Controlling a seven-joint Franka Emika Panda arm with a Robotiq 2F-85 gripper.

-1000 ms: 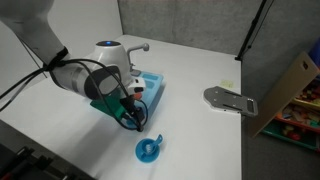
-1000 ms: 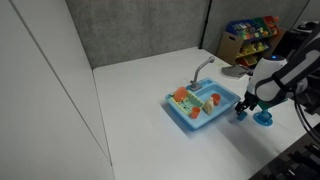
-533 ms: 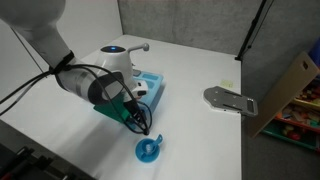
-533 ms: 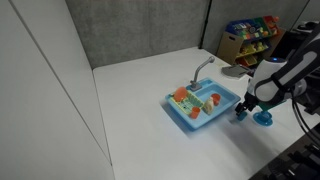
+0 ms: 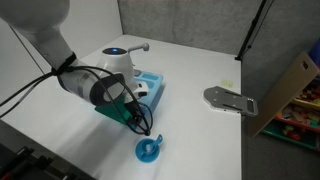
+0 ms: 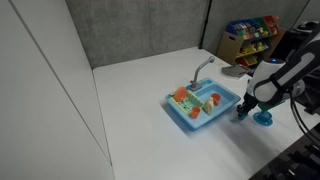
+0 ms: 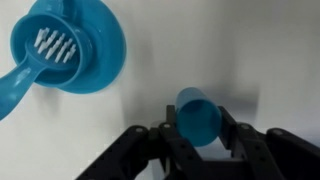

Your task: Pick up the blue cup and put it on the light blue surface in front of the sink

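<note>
In the wrist view the small blue cup [image 7: 198,116] stands upright on the white table, open end toward the camera. My gripper [image 7: 198,128] is shut on it, one black finger pressed against each side. In both exterior views the gripper [image 5: 139,124] [image 6: 240,113] is down at the table, just off the near corner of the light blue sink [image 6: 204,105]. The cup can be made out in only one of them. The sink's light blue surface [image 6: 216,120] runs along the basin's edge, beside the gripper. My arm hides much of the sink [image 5: 154,88] in an exterior view.
A flat round blue dish [image 7: 70,45] [image 5: 149,150] [image 6: 263,118] with a raised centre lies close beside the gripper. The basin holds small coloured toys, and a grey faucet [image 6: 202,66] stands at its back. A grey metal piece [image 5: 230,100] lies further off. Shelves of toys [image 6: 250,35] stand beyond the table.
The fingers have closed onto the blue cup. The arm has moved slightly down over the last second.
</note>
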